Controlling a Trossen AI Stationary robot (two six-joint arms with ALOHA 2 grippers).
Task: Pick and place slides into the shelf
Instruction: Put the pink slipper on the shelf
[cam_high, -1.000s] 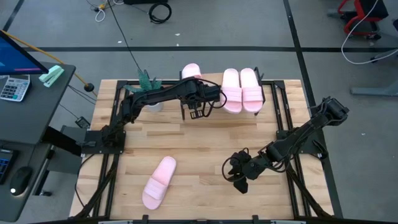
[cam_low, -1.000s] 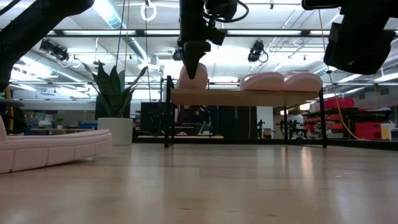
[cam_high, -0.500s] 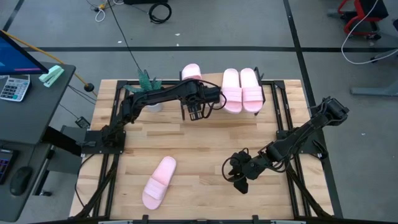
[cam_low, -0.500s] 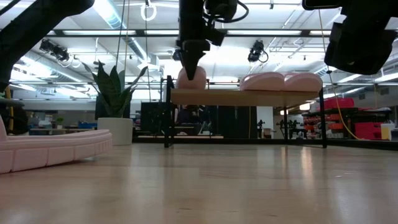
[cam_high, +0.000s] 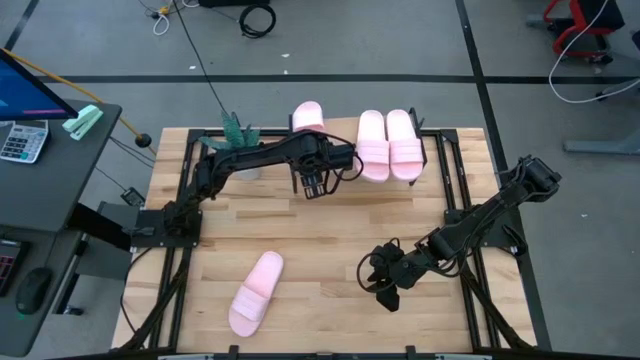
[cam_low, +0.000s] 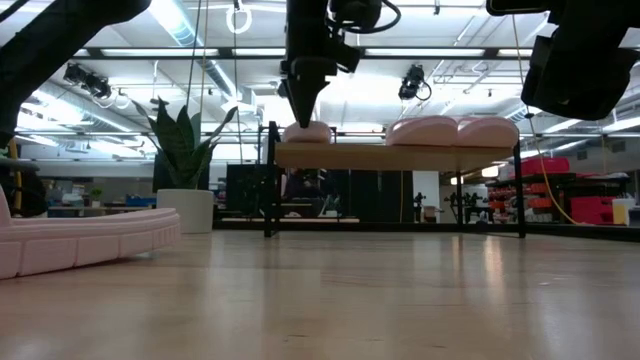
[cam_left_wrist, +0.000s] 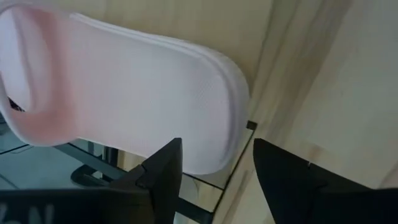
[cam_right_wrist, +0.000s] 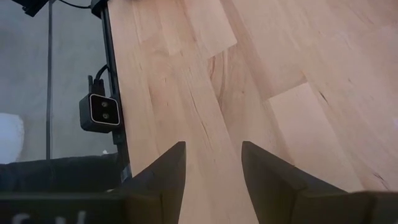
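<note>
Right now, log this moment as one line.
left gripper: open, by shelf | third slide: on shelf | fourth slide: on table | right gripper: open, idle

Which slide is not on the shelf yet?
The slide lying alone on the table's near left; the other three sit on the shelf at the far edge.

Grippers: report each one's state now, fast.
Left gripper: open, holding nothing, by the shelf's front edge near a slide.
Right gripper: open, empty, over the table.

Bright overhead lighting; left wrist view blurred.
</note>
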